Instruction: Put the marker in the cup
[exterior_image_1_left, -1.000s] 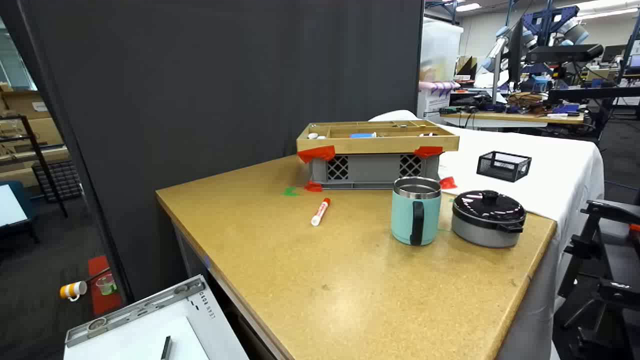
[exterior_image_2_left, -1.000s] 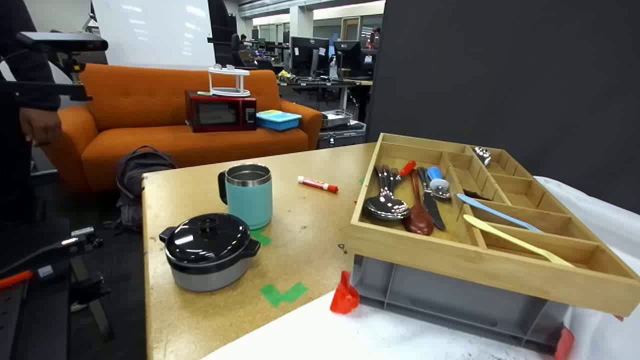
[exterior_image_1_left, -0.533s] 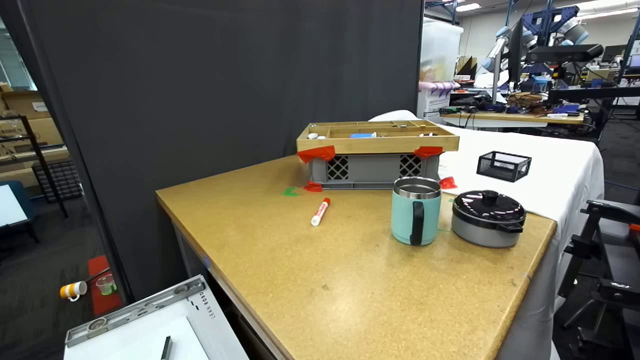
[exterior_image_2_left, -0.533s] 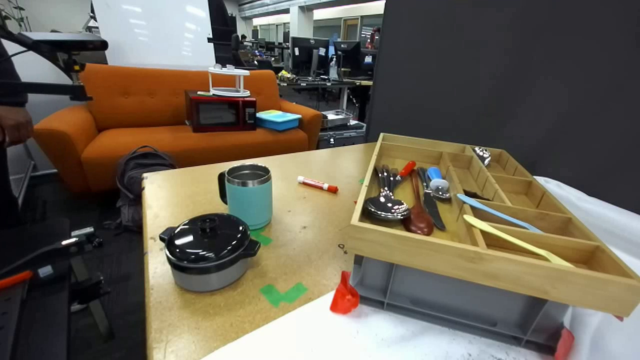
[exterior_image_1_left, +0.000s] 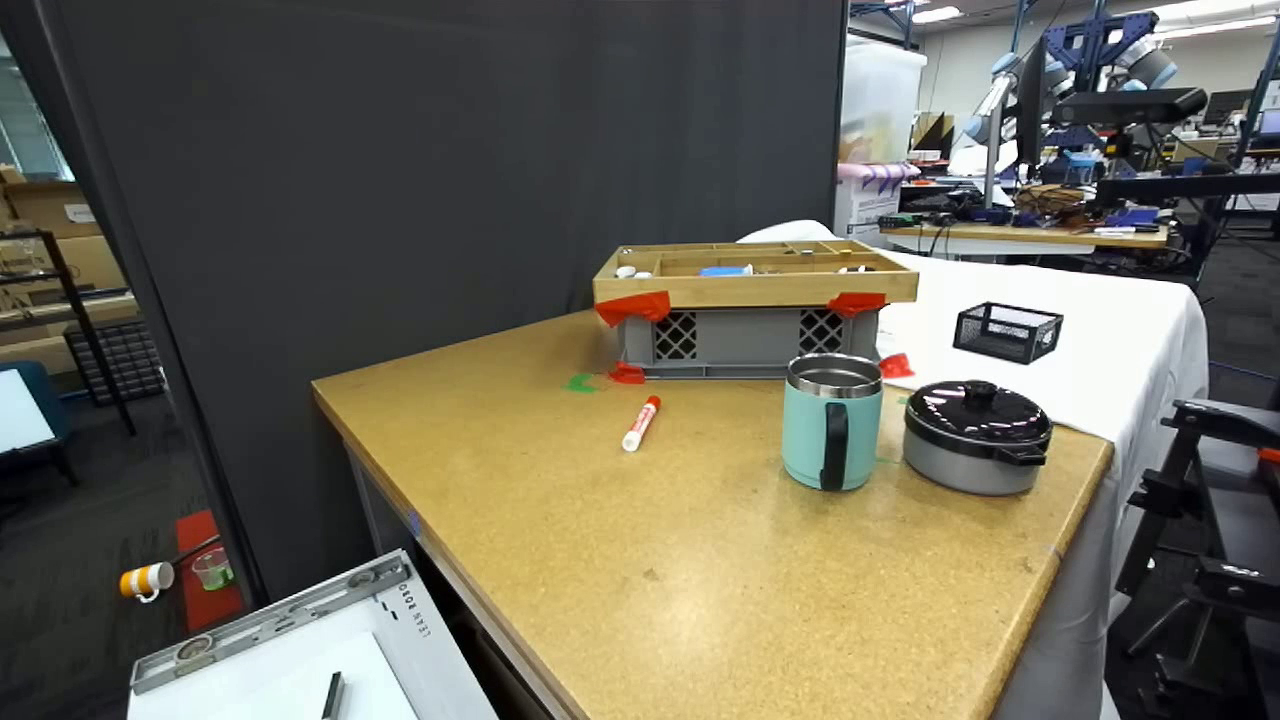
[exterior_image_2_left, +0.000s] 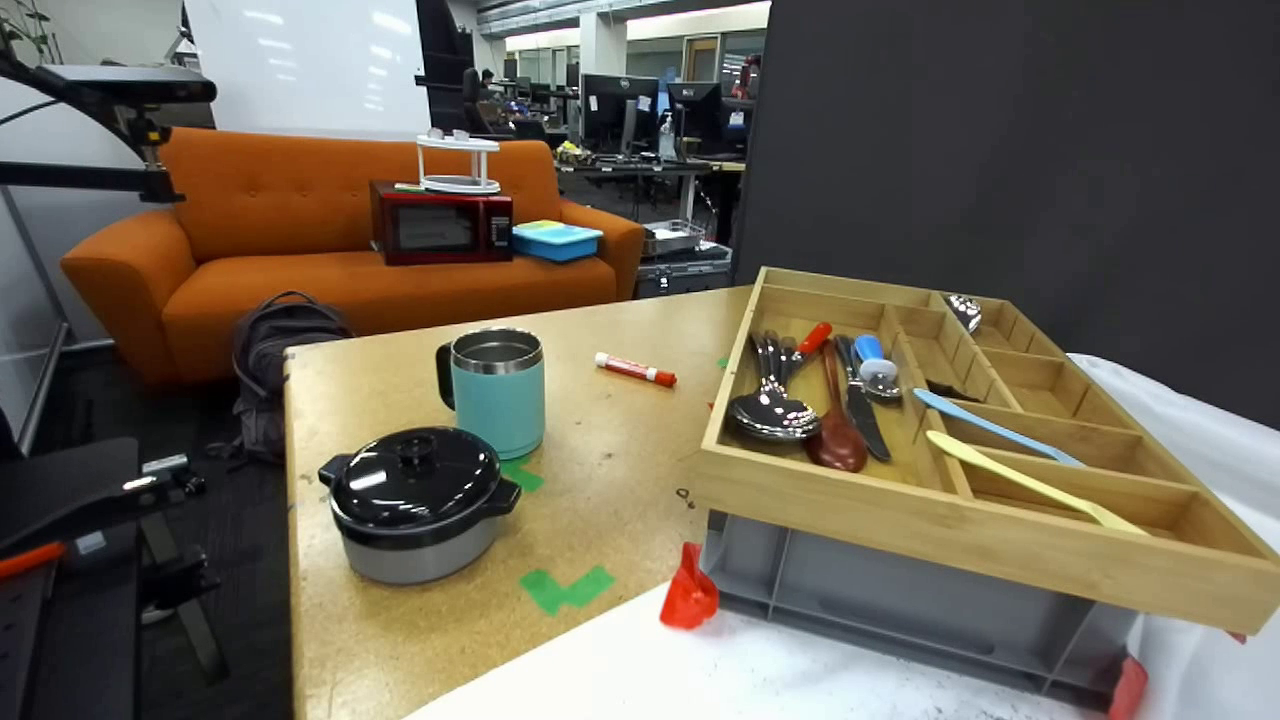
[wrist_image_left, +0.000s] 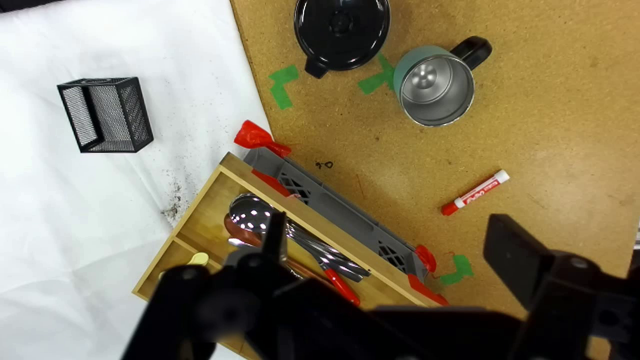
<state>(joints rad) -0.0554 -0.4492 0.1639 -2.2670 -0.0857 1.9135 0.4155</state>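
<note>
On the tan tabletop (exterior_image_1_left: 610, 560) we had the marker (wrist_image_left: 476, 193) lying apart from the cup (wrist_image_left: 434, 87), which stood upright, presumably to receive it, while our gripper (wrist_image_left: 390, 235) had its fingers (wrist_image_left: 511, 260) parted around nothing, likely so it could straddle the marker.

Marker (wrist_image_left: 475, 192): white, red-ended, lying flat on the worktop (wrist_image_left: 555, 120)
Teal mug (exterior_image_2_left: 500, 402): upright, metal-rimmed, black-handled, apart from the marker

Blocky black jaws, apparently with screws (wrist_image_left: 579, 262)
</note>
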